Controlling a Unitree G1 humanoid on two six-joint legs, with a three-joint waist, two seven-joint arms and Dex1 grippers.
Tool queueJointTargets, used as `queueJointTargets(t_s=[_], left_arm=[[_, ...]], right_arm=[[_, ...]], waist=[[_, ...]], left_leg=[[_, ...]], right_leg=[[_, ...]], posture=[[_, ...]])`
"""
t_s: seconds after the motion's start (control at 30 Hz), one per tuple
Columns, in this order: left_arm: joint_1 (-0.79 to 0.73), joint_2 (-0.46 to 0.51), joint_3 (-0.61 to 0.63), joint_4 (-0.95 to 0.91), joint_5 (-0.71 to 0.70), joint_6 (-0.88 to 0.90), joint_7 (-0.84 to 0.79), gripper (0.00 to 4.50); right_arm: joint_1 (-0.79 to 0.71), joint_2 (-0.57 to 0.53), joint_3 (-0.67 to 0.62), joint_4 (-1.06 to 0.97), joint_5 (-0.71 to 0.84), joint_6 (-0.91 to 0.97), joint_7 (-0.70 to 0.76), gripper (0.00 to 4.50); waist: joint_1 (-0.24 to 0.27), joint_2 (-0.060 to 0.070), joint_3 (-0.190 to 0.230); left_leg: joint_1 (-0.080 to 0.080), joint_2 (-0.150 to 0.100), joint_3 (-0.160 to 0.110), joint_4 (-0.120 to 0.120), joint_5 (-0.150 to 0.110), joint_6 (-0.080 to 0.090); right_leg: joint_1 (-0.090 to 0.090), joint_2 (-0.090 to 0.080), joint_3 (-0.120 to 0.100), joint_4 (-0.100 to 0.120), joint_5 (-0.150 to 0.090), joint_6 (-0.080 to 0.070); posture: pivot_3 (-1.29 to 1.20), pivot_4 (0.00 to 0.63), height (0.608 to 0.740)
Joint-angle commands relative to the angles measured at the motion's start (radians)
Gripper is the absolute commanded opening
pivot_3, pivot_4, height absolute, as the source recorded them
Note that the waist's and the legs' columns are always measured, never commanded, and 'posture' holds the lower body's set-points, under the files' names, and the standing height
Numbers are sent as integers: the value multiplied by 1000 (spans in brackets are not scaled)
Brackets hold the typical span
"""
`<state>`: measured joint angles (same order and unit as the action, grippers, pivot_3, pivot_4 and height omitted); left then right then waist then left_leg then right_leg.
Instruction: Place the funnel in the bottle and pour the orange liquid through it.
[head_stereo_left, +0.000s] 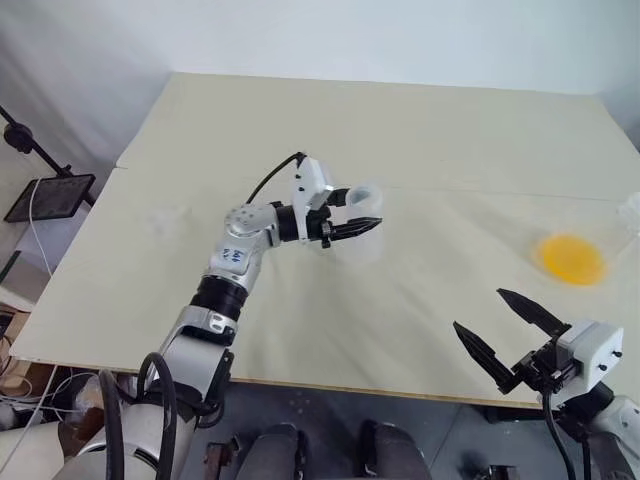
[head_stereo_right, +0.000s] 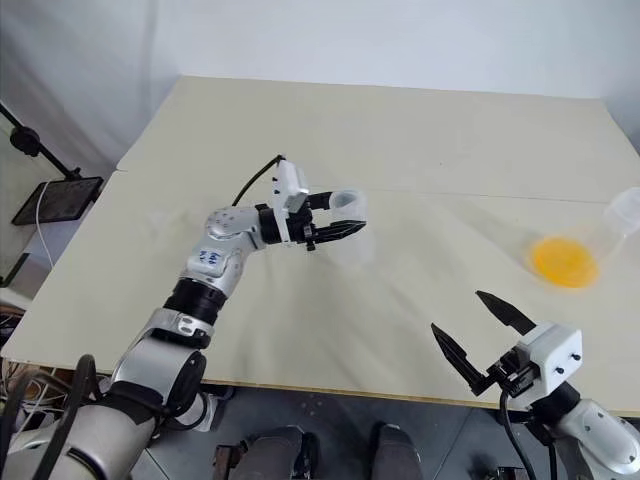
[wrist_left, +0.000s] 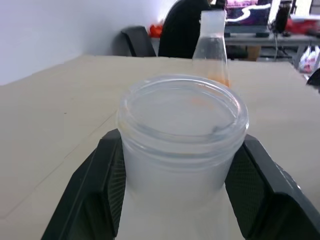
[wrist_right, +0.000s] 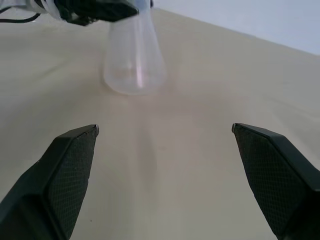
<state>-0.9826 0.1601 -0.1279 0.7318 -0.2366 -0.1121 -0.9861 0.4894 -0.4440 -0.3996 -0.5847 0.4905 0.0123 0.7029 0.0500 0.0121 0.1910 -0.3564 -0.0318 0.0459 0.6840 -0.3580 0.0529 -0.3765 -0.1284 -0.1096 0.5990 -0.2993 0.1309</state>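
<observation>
Left gripper (head_stereo_left: 352, 222) has its two black fingers pressed against either side of the bottle's (head_stereo_left: 362, 232) neck, just under the rim, as the left wrist view shows plainly. Gripping at the neck rather than the wide base probably serves to steady the bottle so a funnel can be seated in its open mouth; the bottle stands upright on the table (head_stereo_left: 420, 130), near the middle. Whether the grip bears any weight cannot be told.

Right gripper (head_stereo_right: 478, 334) hangs near the table's front edge, fingers spread wide and holding nothing, well apart from both vessels. It looks free for whichever item comes next.

Orange liquid (head_stereo_left: 571, 257) sits in the base of a clear flask (head_stereo_right: 622, 213) toward the right side of the table, well away from the bottle. A faint clear shape at the left of the table may be the funnel (head_stereo_left: 172, 216), though it is too pale to be sure. Nothing sits in the bottle's mouth, so the funnel step is not yet done.

The table is a broad, pale cream surface with a seam across it. A white wall rises behind. A black stand (head_stereo_left: 50, 185) with cables is beside the table's left edge, and the left wrist view catches dark chairs and cluttered desks beyond.
</observation>
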Motion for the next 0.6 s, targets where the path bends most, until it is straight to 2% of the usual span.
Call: queueJointTargets(t_s=[0.03,0.23,0.3,0.47,0.6], left_arm=[[-7,-23,-2,41,12,-63,-60,2383],[-11,-43,2,76,28,-101,-77,2383],[-13,-48,6,79,23,-99,-84,3102],[-6,-38,27,67,10,-82,-90,4493],[17,0,58,30,-37,-11,-169,4493]], right_arm=[[30,30,-17,-56,-14,-38,-35,4500],[56,52,-6,-58,-31,-68,-46,4500],[58,58,-3,-55,-33,-78,-48,4500],[57,82,-5,-43,-36,-101,-61,4500],[60,104,-11,-34,-31,-111,-79,4500]], waist=[[-3,0,0],[-3,0,0],[-1,0,0],[-1,0,0],[-3,0,0]], left_leg=[[0,0,0,0,0,0],[0,1,0,0,0,0],[0,1,0,0,0,0],[0,0,0,0,0,1],[0,0,0,0,0,1]], right_leg=[[0,0,0,0,0,0],[0,0,0,0,0,0],[0,0,0,0,0,0],[0,0,0,0,0,0],[0,0,0,0,0,0]], posture=[[0,150,740],[0,150,740],[0,150,740],[0,150,740],[0,150,740]])
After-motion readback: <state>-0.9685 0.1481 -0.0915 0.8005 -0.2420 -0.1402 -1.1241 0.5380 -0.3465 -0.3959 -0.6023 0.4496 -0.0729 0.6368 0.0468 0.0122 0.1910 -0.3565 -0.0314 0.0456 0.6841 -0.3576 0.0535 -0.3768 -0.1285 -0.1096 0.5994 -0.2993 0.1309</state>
